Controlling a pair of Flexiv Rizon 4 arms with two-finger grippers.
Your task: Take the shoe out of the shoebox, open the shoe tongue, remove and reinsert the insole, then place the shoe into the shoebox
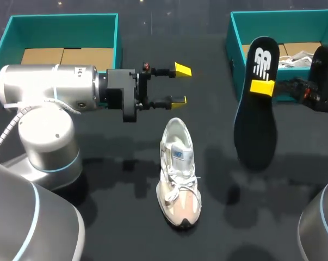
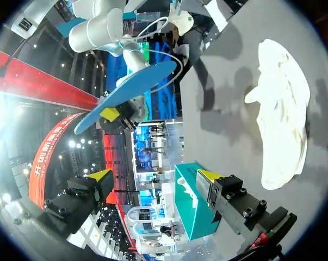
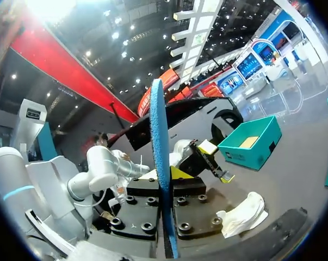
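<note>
A white and beige sneaker [image 1: 178,174] lies on the dark table, toe toward the near edge. Its black insole [image 1: 256,125] hangs upright above the table to the sneaker's right, pinched near its heel end by my right gripper [image 1: 261,87], which is shut on it. In the right wrist view the insole [image 3: 161,163] shows edge-on, its underside blue, between the right gripper's [image 3: 162,180] fingers. My left gripper [image 1: 180,84] is open and holds nothing, just behind the sneaker's heel. From the left wrist the sneaker [image 2: 280,109] lies off to one side of the left gripper [image 2: 155,179], with the insole [image 2: 125,92] ahead.
A teal box [image 1: 118,38] with a cardboard floor stands at the back left. A second teal box [image 1: 231,38] at the back right holds another white sneaker, partly behind the insole and my right arm.
</note>
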